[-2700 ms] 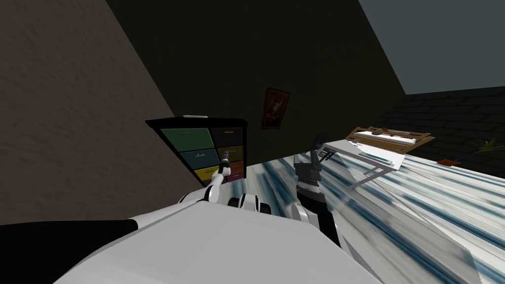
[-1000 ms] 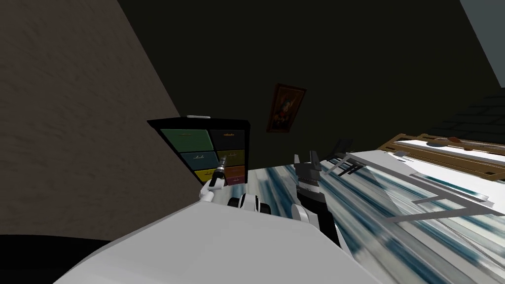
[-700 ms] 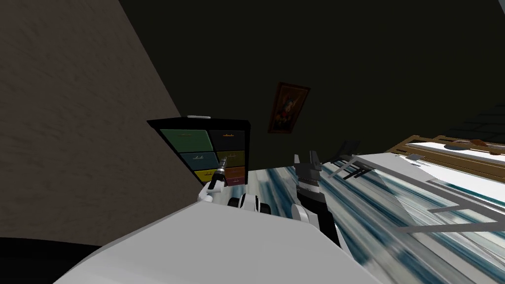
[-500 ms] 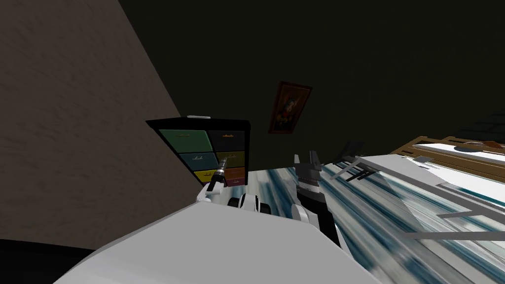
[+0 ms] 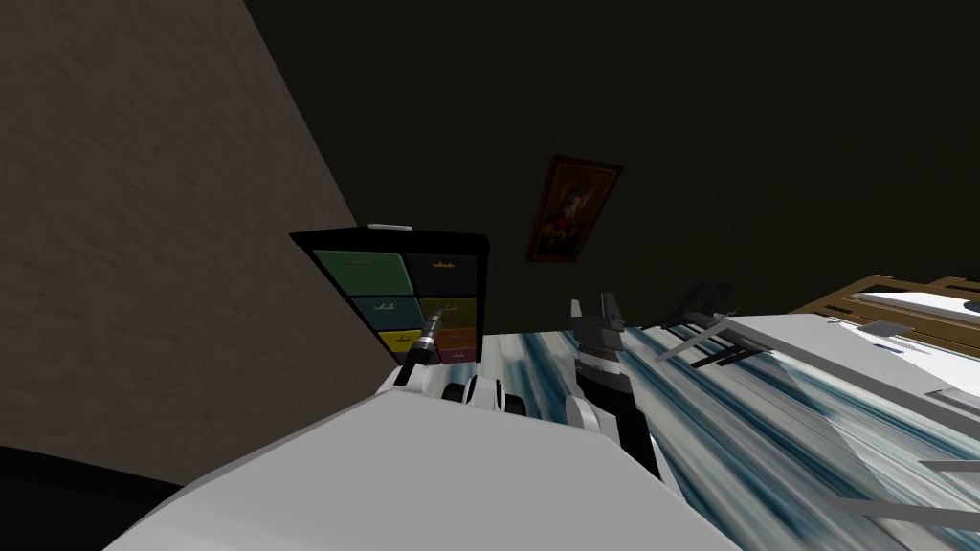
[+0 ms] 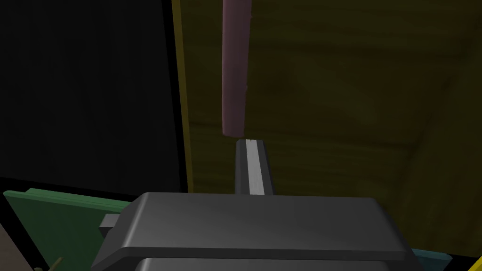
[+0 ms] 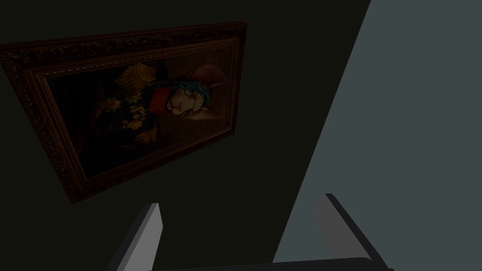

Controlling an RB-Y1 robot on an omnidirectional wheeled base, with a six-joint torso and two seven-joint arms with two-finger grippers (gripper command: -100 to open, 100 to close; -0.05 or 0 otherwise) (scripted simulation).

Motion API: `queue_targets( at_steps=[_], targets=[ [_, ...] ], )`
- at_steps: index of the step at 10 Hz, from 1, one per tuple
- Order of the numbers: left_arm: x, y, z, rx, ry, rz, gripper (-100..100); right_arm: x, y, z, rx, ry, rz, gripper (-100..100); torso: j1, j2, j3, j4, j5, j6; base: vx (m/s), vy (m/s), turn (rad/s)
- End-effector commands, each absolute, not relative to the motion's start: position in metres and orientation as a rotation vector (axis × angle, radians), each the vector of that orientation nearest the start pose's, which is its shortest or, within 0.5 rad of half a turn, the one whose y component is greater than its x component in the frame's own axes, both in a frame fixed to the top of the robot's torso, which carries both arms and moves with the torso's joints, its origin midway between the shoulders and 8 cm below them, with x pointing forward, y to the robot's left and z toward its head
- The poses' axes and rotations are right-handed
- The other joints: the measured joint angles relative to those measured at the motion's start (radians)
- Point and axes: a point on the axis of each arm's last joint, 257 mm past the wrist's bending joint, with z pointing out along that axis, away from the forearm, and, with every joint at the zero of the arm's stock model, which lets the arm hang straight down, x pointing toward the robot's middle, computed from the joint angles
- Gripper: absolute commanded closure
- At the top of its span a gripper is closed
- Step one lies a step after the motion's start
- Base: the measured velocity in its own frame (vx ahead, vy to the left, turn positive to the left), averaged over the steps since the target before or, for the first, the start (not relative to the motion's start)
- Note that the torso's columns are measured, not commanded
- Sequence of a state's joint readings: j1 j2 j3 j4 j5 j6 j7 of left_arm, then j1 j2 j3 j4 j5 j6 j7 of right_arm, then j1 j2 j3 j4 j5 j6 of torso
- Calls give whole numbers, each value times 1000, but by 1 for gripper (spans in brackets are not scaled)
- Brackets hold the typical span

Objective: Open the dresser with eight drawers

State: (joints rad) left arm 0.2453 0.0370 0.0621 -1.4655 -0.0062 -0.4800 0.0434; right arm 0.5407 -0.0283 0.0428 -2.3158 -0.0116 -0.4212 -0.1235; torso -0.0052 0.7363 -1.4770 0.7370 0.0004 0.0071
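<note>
Inventory by count
We count one dresser (image 5: 392,236), seven drawer fronts (image 5: 364,271) showing, one framed picture (image 5: 572,209), two grippers — left gripper (image 5: 435,315), right gripper (image 5: 591,305).

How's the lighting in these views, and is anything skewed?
Head view: dim, back wall nearly black, everything slanted by the camera; the dresser has readable drawer colours. Left wrist view: dark, left gripper shut at the end of a pinkish handle. Right wrist view: dim, right gripper open.
</note>
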Motion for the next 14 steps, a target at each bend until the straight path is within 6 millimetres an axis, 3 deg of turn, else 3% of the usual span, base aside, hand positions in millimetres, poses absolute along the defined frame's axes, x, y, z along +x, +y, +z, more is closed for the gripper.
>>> queue_targets(
  at_steps=[1, 2, 6, 10, 13, 14],
  targets=[
    [443, 301, -267, -1134, 1024, -1160, 100, 349, -269, 11, 769, 649, 1434, 0, -2, 2, 1, 2, -2, 0, -2, 9, 8],
    [442, 310, -264, -1101, 1050, -1142, -100, 349, -269, 11, 769, 649, 1434, 0, -1, 3, 2, 2, -2, -3, 0, 0, 0],
    [447, 316, -251, -1071, 1073, -1140, -100, 349, -269, 11, 769, 649, 1434, 0, 4, 3, 2, 1, -1, -7, -26, -17, -7],
    [450, 298, -254, -1146, 1025, -1180, -100, 349, -269, 11, 769, 649, 1434, 0, 6, 0, 0, 0, 0, -7, -37, -13, -3],
    [451, 301, -250, -1136, 1029, -1175, -100, 349, -269, 11, 769, 649, 1434, 0, 6, -2, -1, 0, 0, -7, 35, 7, -6],
    [452, 301, -250, -1138, 1030, -1175, 100, 349, -269, 11, 769, 649, 1434, 0, 5, 1, 0, 0, 0, -7, 7, 2, 1]
  ],
)
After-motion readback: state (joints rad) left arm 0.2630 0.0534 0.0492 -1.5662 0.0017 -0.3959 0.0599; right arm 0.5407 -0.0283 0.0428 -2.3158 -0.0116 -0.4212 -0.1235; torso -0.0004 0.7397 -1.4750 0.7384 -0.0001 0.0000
